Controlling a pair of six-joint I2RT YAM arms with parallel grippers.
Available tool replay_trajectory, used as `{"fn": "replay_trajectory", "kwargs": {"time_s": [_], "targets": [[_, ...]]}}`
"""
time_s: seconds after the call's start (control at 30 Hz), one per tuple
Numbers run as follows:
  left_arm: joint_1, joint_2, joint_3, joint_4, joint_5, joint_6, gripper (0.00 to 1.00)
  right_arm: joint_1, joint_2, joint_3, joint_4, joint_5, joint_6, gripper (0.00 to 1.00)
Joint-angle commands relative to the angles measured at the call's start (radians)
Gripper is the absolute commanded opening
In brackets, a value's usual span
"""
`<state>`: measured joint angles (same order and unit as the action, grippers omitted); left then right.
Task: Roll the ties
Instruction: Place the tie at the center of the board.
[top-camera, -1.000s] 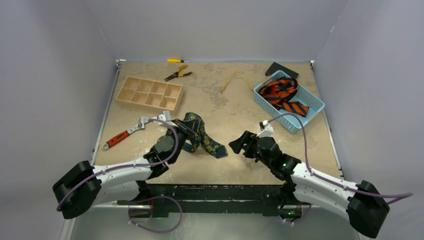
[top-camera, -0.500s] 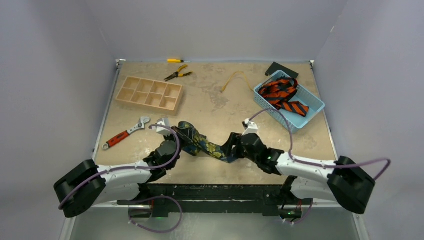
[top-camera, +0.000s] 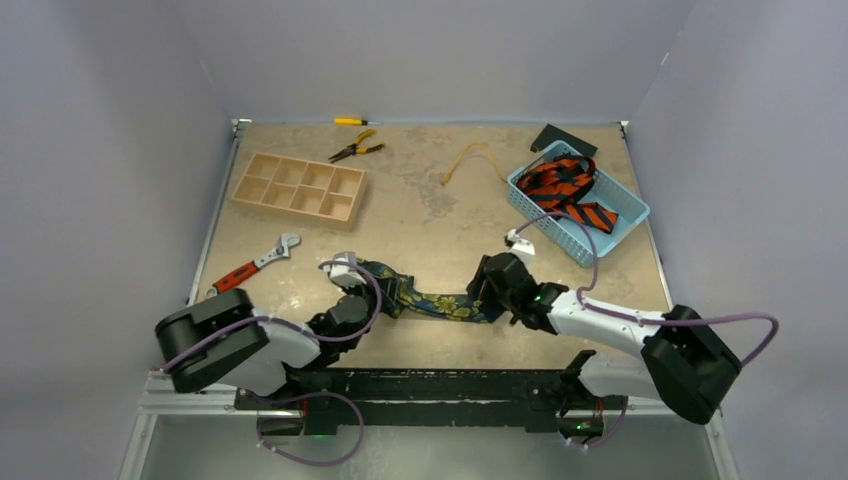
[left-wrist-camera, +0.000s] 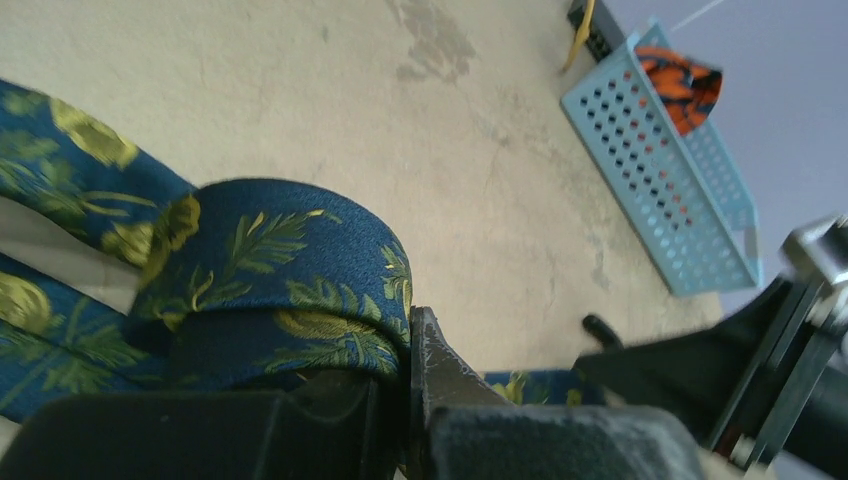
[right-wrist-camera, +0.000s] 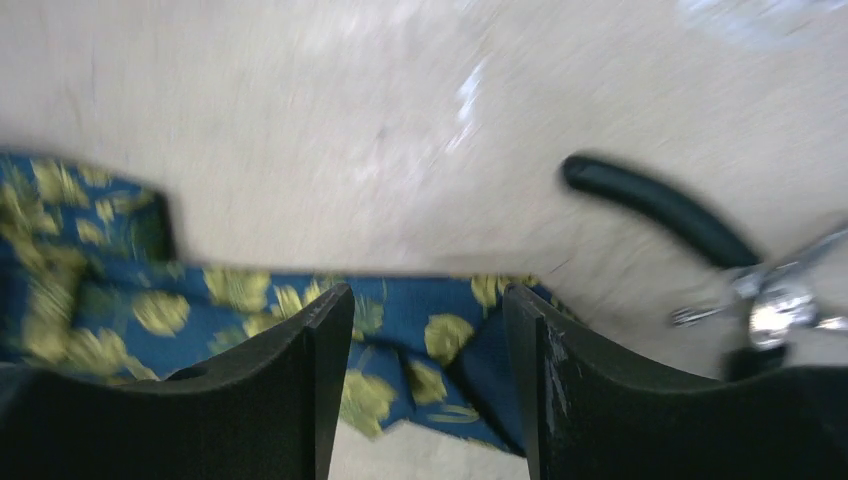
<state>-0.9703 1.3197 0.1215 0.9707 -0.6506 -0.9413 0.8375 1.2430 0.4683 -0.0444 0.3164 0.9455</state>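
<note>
Fabric of the navy tie (top-camera: 436, 303), with its gold leaf pattern, lies as a flat band near the 6 o'clock edge of the table (top-camera: 420, 215) in the top view. It is strung between the left gripper (top-camera: 372, 284) at its 9 o'clock end and the right gripper (top-camera: 492, 300) at its 3 o'clock end. The orange-red ties (top-camera: 562, 190) sit heaped in the blue basket (top-camera: 618, 238) toward 2 o'clock, and the wooden compartment tray (top-camera: 300, 187) stands at 10 o'clock, well apart from the work. From the left wrist, the tie shows one loose turn curled just above the fingers. The left gripper (left-wrist-camera: 405, 345) is pinched tight on the cloth at the base of that coil, with the flat length trailing off toward 9 o'clock. From the right wrist, the right gripper (right-wrist-camera: 428, 300) stands spread, one finger on either side of the band, which crosses beneath from 9 o'clock toward 5. The picture is smeared, so I cannot tell whether the pads touch the cloth. I judge the first tie's roll barely begun, with the basket's ties yet to come. The next move probably calls for the left gripper to open and let go of the coil. The edges must stay stacked, or the roll will skew and slacken.
</note>
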Motion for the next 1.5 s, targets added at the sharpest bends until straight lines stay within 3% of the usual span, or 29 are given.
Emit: {"fn": "replay_trajectory", "kwargs": {"time_s": [0.0, 0.13, 0.3, 0.43, 0.53, 0.67, 0.77, 0.93, 1.13, 1.27, 1.47], "targets": [[-0.069, 0.165, 0.034, 0.267, 0.011, -0.001, 0.00, -0.124, -0.075, 0.040, -0.080, 0.005, -0.025, 0.61], [-0.116, 0.313, 0.081, 0.406, -0.004, 0.035, 0.04, -0.185, -0.102, 0.127, -0.141, 0.032, -0.086, 0.64], [-0.131, 0.317, 0.056, 0.476, -0.008, 0.058, 0.45, -0.215, -0.176, 0.196, -0.203, 0.035, -0.145, 0.67], [-0.132, 0.095, 0.065, 0.183, -0.042, 0.090, 0.64, -0.212, -0.243, 0.183, -0.217, -0.019, -0.193, 0.70], [-0.134, -0.062, 0.144, -0.154, -0.040, 0.124, 0.68, -0.191, -0.292, 0.126, -0.223, -0.074, -0.170, 0.70], [-0.140, -0.195, 0.200, -0.459, -0.041, 0.127, 0.86, -0.066, -0.294, 0.062, -0.214, -0.089, -0.090, 0.69], [-0.140, -0.215, 0.202, -0.533, -0.040, 0.126, 0.87, 0.062, -0.241, 0.036, -0.192, -0.067, -0.024, 0.69], [-0.142, -0.166, 0.181, -0.505, -0.018, 0.085, 0.87, 0.149, -0.179, -0.017, -0.114, -0.095, 0.073, 0.67], [-0.153, -0.153, 0.181, -0.494, -0.023, 0.094, 0.86, 0.162, -0.108, -0.061, -0.124, -0.046, 0.180, 0.67], [-0.157, -0.205, 0.188, -0.563, -0.018, 0.096, 0.87, 0.062, -0.097, -0.086, -0.101, -0.026, 0.185, 0.66], [-0.157, -0.324, 0.190, -0.709, -0.002, 0.083, 0.89, -0.179, -0.024, -0.060, -0.057, -0.052, 0.022, 0.66]]}}
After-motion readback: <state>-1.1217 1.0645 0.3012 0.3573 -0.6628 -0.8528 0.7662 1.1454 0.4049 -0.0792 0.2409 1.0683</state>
